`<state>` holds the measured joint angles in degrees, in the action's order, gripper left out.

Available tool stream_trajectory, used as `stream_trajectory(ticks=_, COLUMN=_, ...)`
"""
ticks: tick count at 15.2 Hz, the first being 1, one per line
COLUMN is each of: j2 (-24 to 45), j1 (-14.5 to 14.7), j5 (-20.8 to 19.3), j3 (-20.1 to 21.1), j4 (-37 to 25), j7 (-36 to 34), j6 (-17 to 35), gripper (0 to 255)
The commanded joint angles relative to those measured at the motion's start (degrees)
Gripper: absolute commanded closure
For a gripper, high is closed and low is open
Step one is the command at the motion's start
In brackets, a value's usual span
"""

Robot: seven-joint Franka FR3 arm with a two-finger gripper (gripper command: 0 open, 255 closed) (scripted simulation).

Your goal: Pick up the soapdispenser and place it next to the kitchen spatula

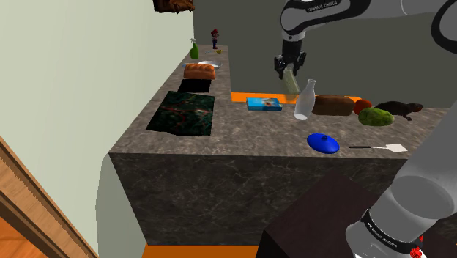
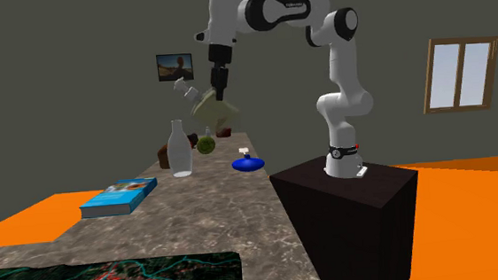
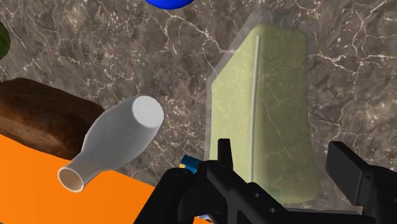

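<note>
1. The gripper (image 1: 287,72) has its two fingers (image 3: 348,167) squeezed tight on the soap dispenser (image 3: 267,95), which is pale green and see-through.
2. The soap dispenser hangs tilted in the air above the dark stone counter (image 1: 242,132).
3. In the shoulder view, the clear bottle (image 1: 305,100) stands at 5 o'clock from the soap dispenser, near it.
4. The blue lid (image 1: 323,143) lies at 5 o'clock from the clear bottle.
5. The spatula (image 1: 381,147) lies at 3 o'clock from the blue lid, well apart from the soap dispenser.

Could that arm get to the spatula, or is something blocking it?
Probably yes: the gripper, holding the soap dispenser aloft, hangs higher than the bottle, and the spatula lies in the open.
</note>
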<state>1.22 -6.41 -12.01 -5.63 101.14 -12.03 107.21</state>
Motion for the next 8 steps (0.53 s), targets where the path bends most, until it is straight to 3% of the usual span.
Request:
stream_trajectory(ticks=1, j2=0.1, j1=0.0, j5=0.1, j3=0.0, j4=-1.7, j7=0.3, j6=-1.6, gripper=255)
stream_trajectory(ticks=8, j2=0.6, j1=0.1, j5=0.4, j3=0.1, j4=-7.7, j7=1.3, j6=-7.0, gripper=255)
